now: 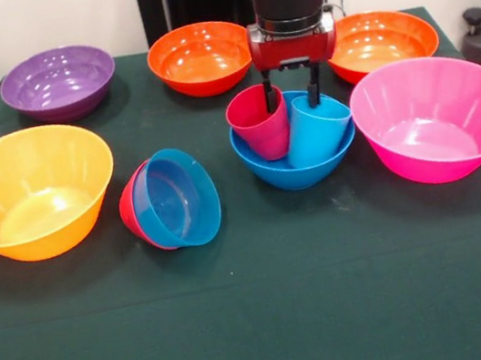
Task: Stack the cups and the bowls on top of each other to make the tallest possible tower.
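A mid-sized blue bowl [290, 174] stands at the table's middle and holds both cups. The crimson red cup [257, 126] and the light blue cup [318, 135] stand side by side in it, each leaning outward. My gripper [291, 95] hangs straight down over them and is open. One finger [270, 94] dips into the red cup's mouth and the other sits at the blue cup's rim. To the left, a small blue bowl [177, 198] lies nested in a small red bowl [127, 208], both tipped on their side.
A large yellow-orange bowl [28, 192] stands at the left and a large pink bowl [436, 115] at the right. A purple bowl [58, 81] and two orange bowls [199, 57] [381, 41] line the far side. Green cloth [265, 324] covers the table.
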`<state>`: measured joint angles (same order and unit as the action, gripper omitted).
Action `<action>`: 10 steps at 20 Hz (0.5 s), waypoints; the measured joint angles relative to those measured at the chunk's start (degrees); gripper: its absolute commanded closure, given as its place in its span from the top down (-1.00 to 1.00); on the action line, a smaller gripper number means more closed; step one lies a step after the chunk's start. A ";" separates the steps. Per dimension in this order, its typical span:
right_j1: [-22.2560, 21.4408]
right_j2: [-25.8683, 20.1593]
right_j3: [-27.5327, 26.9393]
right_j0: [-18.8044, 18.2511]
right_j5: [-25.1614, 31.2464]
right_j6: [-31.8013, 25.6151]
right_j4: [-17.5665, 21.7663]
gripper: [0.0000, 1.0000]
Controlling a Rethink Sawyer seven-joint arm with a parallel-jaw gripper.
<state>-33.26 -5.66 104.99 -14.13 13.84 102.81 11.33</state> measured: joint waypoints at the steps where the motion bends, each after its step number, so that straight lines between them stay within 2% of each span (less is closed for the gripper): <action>1: -0.01 0.01 0.00 -0.04 0.00 0.00 0.00 1.00; 6: -0.52 -0.06 0.11 -0.72 0.00 0.00 0.00 1.00; 10: -3.74 -0.32 0.95 -1.72 1.09 0.00 -0.13 1.00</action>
<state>-36.99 -5.98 105.94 -15.85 14.93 102.81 11.19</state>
